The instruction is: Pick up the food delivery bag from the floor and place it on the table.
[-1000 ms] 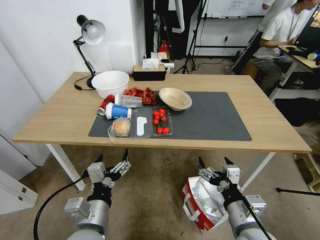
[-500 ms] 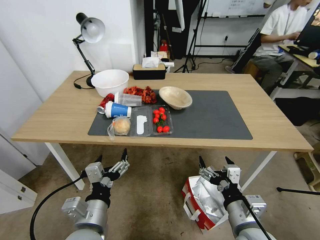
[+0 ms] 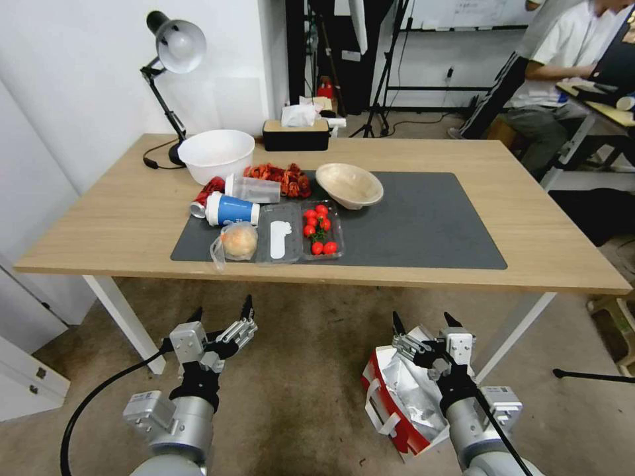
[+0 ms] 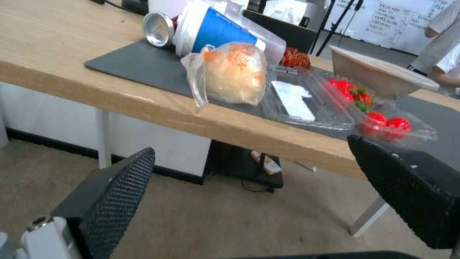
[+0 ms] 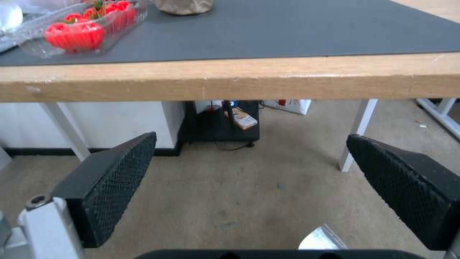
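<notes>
While the bag [image 3: 403, 403] sits on the floor [image 3: 297, 396], both end effectors, left [image 3: 221, 316] and right [image 3: 423, 324], hang wide open. The reach comes first; next, I think, the right one must drop to a strap.

I see the food delivery bag [image 3: 397, 396] on the floor [image 3: 297, 396], white with red sides, mouth open, crinkly silver foil lining showing, white strap handle on its side, slightly tilted. It's just in front of the desk [image 3: 119, 225], near the right white leg, not on it.
</notes>
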Motion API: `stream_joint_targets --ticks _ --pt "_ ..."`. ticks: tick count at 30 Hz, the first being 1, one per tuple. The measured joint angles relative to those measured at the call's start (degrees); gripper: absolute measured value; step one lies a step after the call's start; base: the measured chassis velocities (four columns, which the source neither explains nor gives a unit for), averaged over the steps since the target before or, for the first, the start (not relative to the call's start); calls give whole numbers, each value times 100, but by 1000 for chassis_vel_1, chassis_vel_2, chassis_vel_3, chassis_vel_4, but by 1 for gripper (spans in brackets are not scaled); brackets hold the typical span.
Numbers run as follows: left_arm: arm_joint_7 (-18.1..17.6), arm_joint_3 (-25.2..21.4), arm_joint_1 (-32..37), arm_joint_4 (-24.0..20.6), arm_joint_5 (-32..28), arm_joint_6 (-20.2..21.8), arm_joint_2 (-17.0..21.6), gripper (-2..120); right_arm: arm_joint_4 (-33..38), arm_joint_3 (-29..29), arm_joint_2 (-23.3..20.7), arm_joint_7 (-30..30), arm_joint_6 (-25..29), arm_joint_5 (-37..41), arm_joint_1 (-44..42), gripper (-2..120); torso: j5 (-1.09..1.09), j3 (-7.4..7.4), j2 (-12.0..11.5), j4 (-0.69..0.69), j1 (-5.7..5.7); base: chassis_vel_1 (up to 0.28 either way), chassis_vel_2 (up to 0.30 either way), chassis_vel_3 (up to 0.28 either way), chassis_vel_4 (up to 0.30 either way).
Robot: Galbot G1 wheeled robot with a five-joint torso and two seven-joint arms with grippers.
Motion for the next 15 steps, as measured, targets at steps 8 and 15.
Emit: stream_joint_targets --ticks 8,15 --pt "28 -11 15 0 83 1 13 100 0 8 -7 18 -5 -7 8 100 0 -120 -216 0 -97 0 0 0 0" --pt "68 -16 18 6 186 -27 18 100 -15 3 2 30 -15 -17 8 100 0 -226 -402 0 -174 0 0 0 0"
